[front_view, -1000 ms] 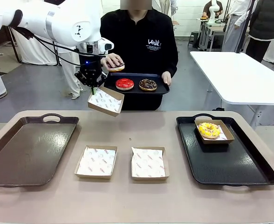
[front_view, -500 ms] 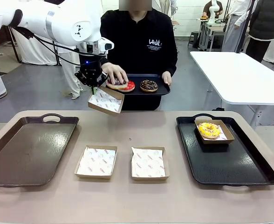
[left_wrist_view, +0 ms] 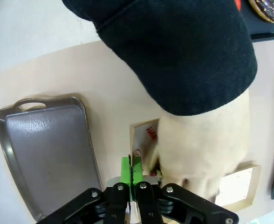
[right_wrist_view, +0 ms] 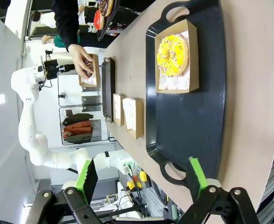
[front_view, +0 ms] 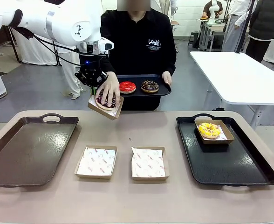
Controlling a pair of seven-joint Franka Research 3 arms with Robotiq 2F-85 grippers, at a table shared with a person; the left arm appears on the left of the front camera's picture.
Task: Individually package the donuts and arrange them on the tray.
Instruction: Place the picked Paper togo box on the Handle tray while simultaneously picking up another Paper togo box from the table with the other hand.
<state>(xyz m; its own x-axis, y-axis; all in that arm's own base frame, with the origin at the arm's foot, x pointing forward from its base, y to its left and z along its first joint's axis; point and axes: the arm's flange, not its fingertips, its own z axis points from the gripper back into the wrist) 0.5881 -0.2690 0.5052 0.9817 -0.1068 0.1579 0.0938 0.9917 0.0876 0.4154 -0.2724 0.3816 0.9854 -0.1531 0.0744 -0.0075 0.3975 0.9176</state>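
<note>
The person's hand [front_view: 108, 88] has come off the small tray [front_view: 138, 93] and now presses the purple donut [front_view: 102, 101] into the box [front_view: 113, 112] that the left gripper [front_view: 94, 89] clamps by its rim, so a second donut is packaged, while the right gripper [right_wrist_view: 141, 175] hangs wide open and empty.

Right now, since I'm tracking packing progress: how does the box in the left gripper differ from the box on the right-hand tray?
The held box hangs tilted in the air, pinched by the shut left gripper; the tray box lies flat on the black tray. The held box has a purple donut under the person's hand; the tray box holds a yellow donut, untouched. Both are brown cardboard with printed paper liners.
</note>
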